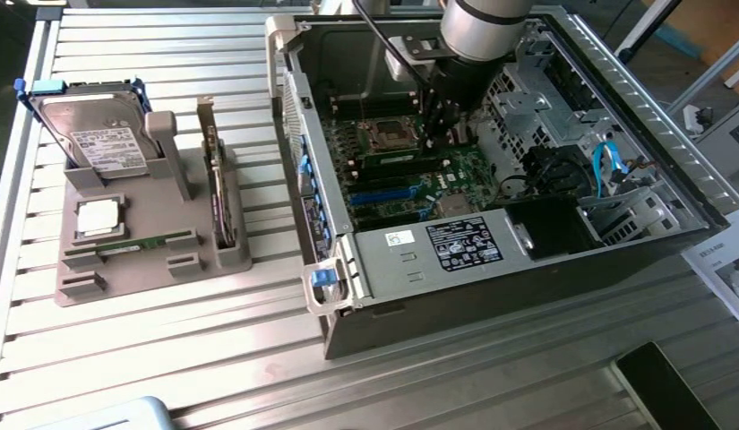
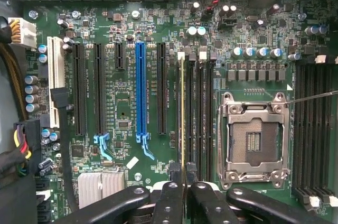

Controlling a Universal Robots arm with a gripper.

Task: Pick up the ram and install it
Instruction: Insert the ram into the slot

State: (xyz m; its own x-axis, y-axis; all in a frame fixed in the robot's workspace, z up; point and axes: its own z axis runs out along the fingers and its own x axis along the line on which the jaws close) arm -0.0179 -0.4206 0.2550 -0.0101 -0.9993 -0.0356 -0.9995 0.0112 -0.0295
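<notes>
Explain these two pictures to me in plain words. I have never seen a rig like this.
A robot arm reaches into an open computer case on a slatted metal table. One picture is taken by a camera off the arm, the other by a camera on its wrist, looking at the motherboard. Beside the case a grey holder carries a hard drive. The tool is shut on the ram, a thin stick seen edge-on, lined up with the memory slots.

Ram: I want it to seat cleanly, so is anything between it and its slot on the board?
Nothing visible does. The fingers hold the ram edge-on along the outermost memory slot, and nothing lies across it. The ram hides the slot's groove itself.
</notes>
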